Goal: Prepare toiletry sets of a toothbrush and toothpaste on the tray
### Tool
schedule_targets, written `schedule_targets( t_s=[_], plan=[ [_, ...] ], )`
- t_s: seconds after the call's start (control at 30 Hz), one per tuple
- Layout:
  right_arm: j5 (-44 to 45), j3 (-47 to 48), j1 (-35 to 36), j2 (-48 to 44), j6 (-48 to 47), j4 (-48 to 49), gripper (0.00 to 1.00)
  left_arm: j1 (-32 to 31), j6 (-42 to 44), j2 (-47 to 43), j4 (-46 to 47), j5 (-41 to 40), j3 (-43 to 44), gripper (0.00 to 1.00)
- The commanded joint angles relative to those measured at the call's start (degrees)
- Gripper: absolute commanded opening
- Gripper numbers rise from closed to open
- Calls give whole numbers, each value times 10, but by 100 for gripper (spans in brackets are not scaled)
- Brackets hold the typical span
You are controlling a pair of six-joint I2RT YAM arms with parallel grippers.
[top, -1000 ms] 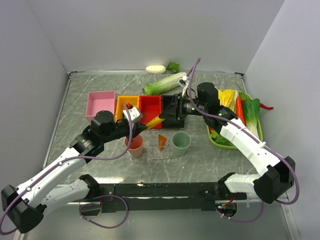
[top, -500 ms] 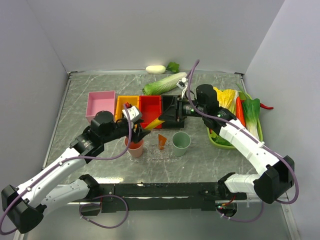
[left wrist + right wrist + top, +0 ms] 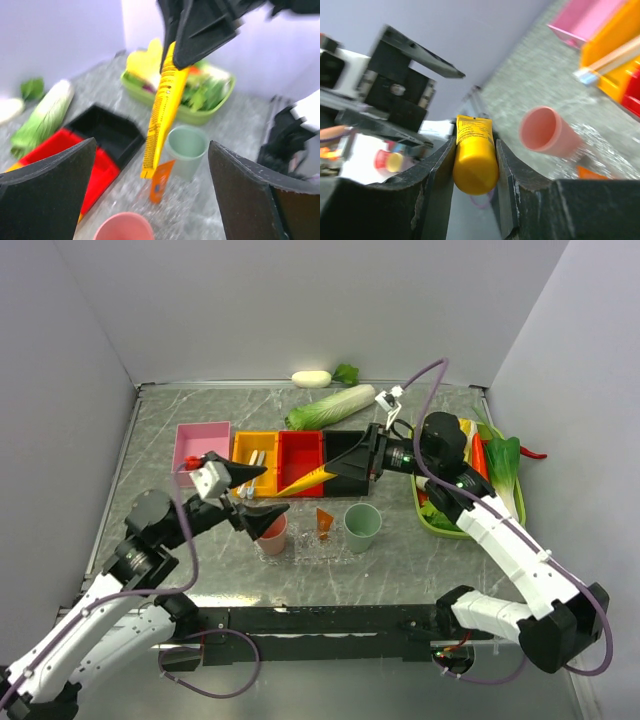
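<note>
The right gripper [image 3: 342,472] is clamped on the yellow toothpaste [image 3: 308,481], which it holds in the air just behind the tray [image 3: 305,548]. The left gripper [image 3: 256,492] stands wide apart and empty beside the pink cup [image 3: 271,533].

A gap lies between the pink cup [image 3: 275,539] and green cup [image 3: 362,527] (orange toothpaste [image 3: 324,524] sits in it).
</note>
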Motion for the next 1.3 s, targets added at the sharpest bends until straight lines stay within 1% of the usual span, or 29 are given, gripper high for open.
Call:
schedule_targets(
  t_s=[0.0, 0.03, 0.1, 0.17, 0.27, 0.33, 0.37, 0.47, 0.53, 0.6, 0.7, 0.83, 0.93, 0.97, 1.03, 1.07, 1.13, 1.17, 1.23, 1.27],
  plan=[
    [-73, -15, -15, -32, 117, 144, 0, 3, -71, -23, 73, 76, -20, 97],
    [-84, -19, -17, -36, 127, 153, 0, 4, -84, -25, 79, 94, -24, 97],
    [-92, -21, -20, -43, 149, 170, 0, 3, -102, -25, 127, 144, -45, 97],
    [-101, -25, -22, -52, 159, 178, 0, 3, -118, -21, 154, 159, -55, 97],
    [-106, -28, -24, -64, 168, 177, 0, 3, -116, -5, 150, 170, -46, 99],
    [-107, -33, -26, -68, 174, 181, 0, 3, -117, 5, 151, 176, -38, 96],
    [-107, -35, -27, -72, 176, 183, 0, 3, -118, 8, 152, 175, -37, 90],
    [-108, -41, -29, -74, 180, 186, 0, 3, -123, 8, 162, 166, -35, 79],
    [-111, -48, -32, -74, 186, 193, 0, 3, -123, 4, 164, 155, -35, 78],
    [-116, -53, -34, -70, 192, 198, 0, 3, -121, 0, 165, 137, -36, 79],
    [-117, -56, -34, -68, 195, 203, 0, 3, -122, -7, 177, 134, -40, 81],
    [-119, -58, -35, -67, 195, 202, 0, 3, -123, 8, 180, 152, -32, 76],
    [-117, -58, -35, -68, 193, 198, 0, 3, -123, 19, 174, 155, -27, 63],
    [-116, -58, -35, -69, 191, 196, 0, 3, -124, 19, 179, 156, -29, 57],
    [-116, -59, -37, -69, 191, 195, 0, 3, -126, 17, 185, 153, -34, 50],
    [-115, -59, -38, -68, 191, 194, 0, 3, -127, 15, 191, 152, -35, 45],
    [-115, -61, -39, -68, 190, 192, 0, 3, -128, 11, 197, 145, -39, 40],
    [-113, -61, -39, -67, 185, 189, 0, 3, -129, 10, 197, 142, -39, 29],
    [-108, -59, -38, -63, 172, 161, 0, 3, -130, 8, 196, 137, -41, 17],
    [-101, -56, -38, -64, 143, 143, 0, 3, -129, 7, 194, 137, -40, 9]
  ],
)
